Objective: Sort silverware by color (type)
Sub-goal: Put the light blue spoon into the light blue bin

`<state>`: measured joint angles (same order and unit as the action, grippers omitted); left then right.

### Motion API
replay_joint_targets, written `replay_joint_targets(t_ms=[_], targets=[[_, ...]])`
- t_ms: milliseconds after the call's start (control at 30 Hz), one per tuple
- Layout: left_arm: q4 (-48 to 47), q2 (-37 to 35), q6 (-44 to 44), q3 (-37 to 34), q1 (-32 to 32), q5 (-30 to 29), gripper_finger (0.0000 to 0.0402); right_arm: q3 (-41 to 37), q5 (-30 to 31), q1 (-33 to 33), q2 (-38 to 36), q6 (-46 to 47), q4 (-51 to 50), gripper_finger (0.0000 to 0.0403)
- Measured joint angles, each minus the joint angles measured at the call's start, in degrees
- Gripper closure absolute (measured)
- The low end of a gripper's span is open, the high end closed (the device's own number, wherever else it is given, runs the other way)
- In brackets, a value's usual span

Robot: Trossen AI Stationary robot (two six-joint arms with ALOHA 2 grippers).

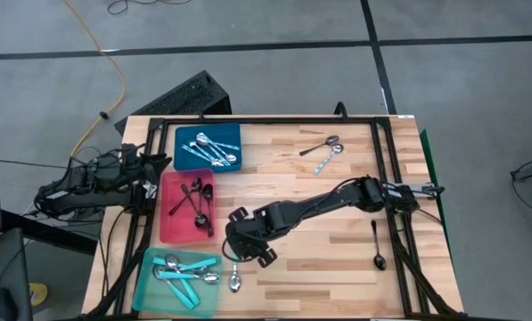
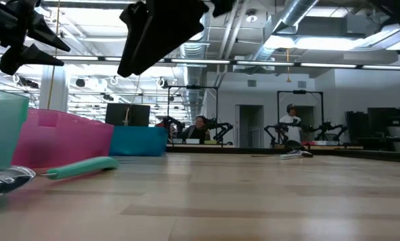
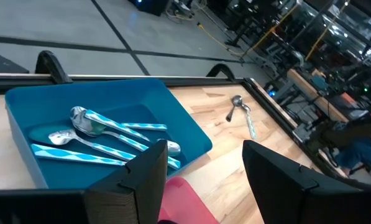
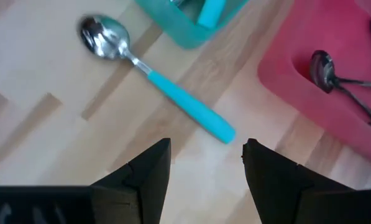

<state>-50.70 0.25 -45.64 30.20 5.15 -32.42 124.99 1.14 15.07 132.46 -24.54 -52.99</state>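
Observation:
A spoon with a silver bowl and a turquoise handle (image 4: 154, 78) lies flat on the wooden table, just off the teal tray's corner (image 4: 191, 25). It also shows in the high view (image 1: 235, 278) and the low view (image 2: 79, 167). My right gripper (image 4: 207, 162) is open and empty, hovering above the table near the handle's free end, between the spoon and the red tray (image 4: 334, 81); the high view shows it too (image 1: 239, 248). My left gripper (image 3: 201, 168) is open and empty at the table's left edge (image 1: 159, 163), facing the blue tray (image 3: 23, 106).
The blue tray (image 1: 184, 134) holds several silver spoons, the red tray (image 1: 172, 223) several black ones, the teal tray (image 1: 150, 294) several turquoise-handled ones. Two loose spoons (image 1: 324, 152) lie at the far middle, and a black spoon (image 1: 378, 245) lies at the right. Bare wood lies between.

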Motion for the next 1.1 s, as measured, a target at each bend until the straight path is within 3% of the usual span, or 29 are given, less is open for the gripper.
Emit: replay_joint_targets(t_ms=[500,800,1100], targets=[[0.00,0.00,-0.64,0.00,0.00,-1.46,0.0207,0.25,-10.30,-3.67,1.73,-19.63,4.67,0.0182],[-0.20,0.04,-0.69,0.02,0.00,-1.52,0.0207,0.35,-9.99,-2.54,6.70,-26.97,8.25,0.0182],[-0.05,0.02,-1.19,0.02,0.00,-1.43,0.0207,0.42,-11.26,-2.45,9.67,-27.90,10.80,0.0182]])
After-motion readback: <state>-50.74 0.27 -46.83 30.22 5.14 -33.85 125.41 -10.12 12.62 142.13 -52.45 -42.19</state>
